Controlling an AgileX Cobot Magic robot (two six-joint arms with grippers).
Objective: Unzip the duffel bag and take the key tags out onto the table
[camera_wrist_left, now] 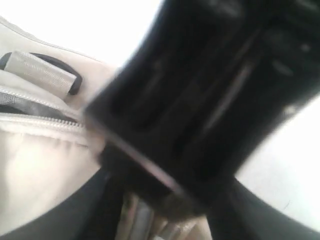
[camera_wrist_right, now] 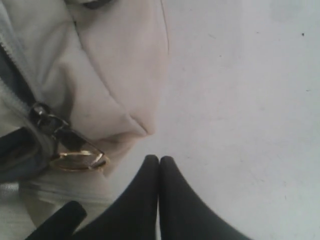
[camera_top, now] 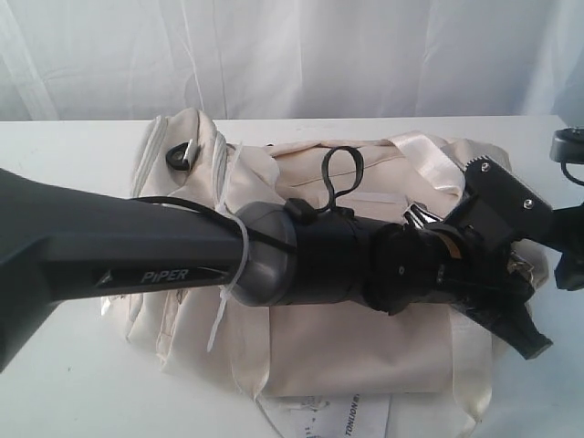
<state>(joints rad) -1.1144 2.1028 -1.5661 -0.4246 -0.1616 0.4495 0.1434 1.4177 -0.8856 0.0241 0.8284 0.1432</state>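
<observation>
The duffel bag lies on the white surface, cream fabric with glossy strap handles draped over its top and far side. The left wrist view shows a grey zip running along a seam, and above it a black ring held by a loop of grey webbing. In the right wrist view one end of the bag bulges out over the surface, and a dark zip pull with a gold-coloured ring hangs there. Whether the zip is drawn back cannot be told.

A white paper tag sticks out from under the near edge of the bag; its print is cut off and too small to read.

The left arm crosses low over the bag from the left and bears the word "PiPER" in pale letters on its side. A white cable tie and a looped black cable sit on it. The left tool is at the bag's right end; in its wrist view its fingers stand apart at the edges, with a large blurred black body close in front.

The right tool has its two black tips pressed together with nothing between them, over the bare surface just beside the bag's end.

A white curtain hangs behind.
</observation>
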